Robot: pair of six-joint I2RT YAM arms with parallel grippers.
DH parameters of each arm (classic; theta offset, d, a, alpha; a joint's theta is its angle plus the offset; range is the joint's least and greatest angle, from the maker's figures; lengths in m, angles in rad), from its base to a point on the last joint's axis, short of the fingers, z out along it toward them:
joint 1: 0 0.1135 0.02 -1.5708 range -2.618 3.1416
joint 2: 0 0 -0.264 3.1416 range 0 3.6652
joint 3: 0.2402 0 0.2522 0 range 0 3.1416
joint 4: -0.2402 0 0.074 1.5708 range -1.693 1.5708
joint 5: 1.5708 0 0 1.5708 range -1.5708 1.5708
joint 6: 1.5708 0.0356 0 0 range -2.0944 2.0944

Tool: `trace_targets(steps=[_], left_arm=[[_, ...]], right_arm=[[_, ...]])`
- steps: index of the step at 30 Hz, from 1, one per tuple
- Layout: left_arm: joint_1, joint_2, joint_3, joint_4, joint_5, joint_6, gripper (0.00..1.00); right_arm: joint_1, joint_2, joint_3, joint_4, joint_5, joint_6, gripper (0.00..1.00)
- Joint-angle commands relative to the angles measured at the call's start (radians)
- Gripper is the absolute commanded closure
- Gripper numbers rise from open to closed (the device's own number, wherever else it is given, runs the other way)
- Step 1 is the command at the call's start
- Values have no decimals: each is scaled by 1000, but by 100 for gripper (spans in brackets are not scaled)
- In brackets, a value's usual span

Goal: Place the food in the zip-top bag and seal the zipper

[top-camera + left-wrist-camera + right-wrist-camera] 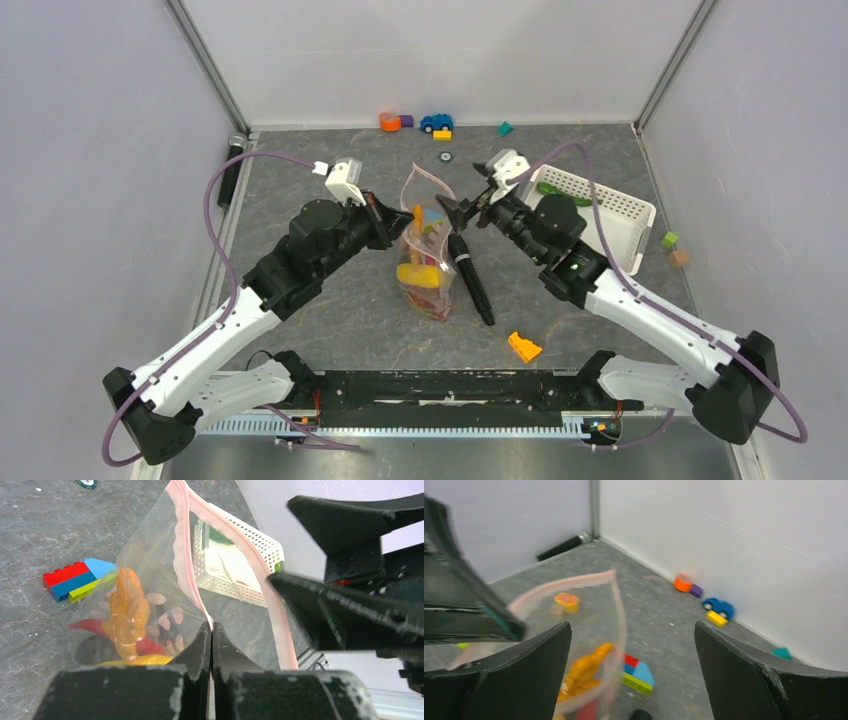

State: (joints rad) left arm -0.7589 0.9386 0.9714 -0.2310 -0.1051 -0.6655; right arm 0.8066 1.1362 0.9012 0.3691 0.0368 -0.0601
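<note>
My left gripper [211,628] pinches the zipper [186,540] of the zip-top bag [428,285], my right gripper [630,632] is wide open beside it, and I think fetching more food from the white basket comes next.

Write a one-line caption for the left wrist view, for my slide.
Left gripper pinches the zipper of the open zip-top bag, an orange carrot visible inside.

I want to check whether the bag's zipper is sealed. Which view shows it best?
The left wrist view: the pink zipper runs sharp and close, its two sides parted. The top view shows it small; the right wrist view shows it blurred.
</note>
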Motion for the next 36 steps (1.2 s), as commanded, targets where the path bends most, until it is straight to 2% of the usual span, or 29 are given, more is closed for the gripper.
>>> trace_targets(steps=[1, 5, 11, 16, 18, 24, 29, 31, 36], left_arm=[[0, -20, 1, 24, -38, 11, 98], [0, -18, -6, 15, -53, 18, 98], [0, -22, -6, -5, -46, 38, 98], [0, -29, -12, -24, -44, 50, 98], [0, -31, -17, -28, -45, 52, 98], [0, -25, -17, -61, -68, 59, 97], [0, -5, -11, -66, -73, 53, 97], [0, 3, -11, -68, -80, 40, 98], [0, 8, -7, -77, -87, 20, 98]], right_arm=[[-113, -113, 39, -127, -16, 13, 2], [-225, -166, 16, -180, -15, 22, 2], [-351, -121, 34, -289, 199, -158, 2], [-474, 15, 67, -406, 81, -548, 2], [-527, 86, 79, -435, 81, -630, 2], [-692, 277, 127, -471, -67, -709, 2], [-731, 390, 137, -488, -191, -777, 3], [-736, 438, 149, -486, -192, -802, 4], [-742, 574, 254, -500, -148, -732, 7]])
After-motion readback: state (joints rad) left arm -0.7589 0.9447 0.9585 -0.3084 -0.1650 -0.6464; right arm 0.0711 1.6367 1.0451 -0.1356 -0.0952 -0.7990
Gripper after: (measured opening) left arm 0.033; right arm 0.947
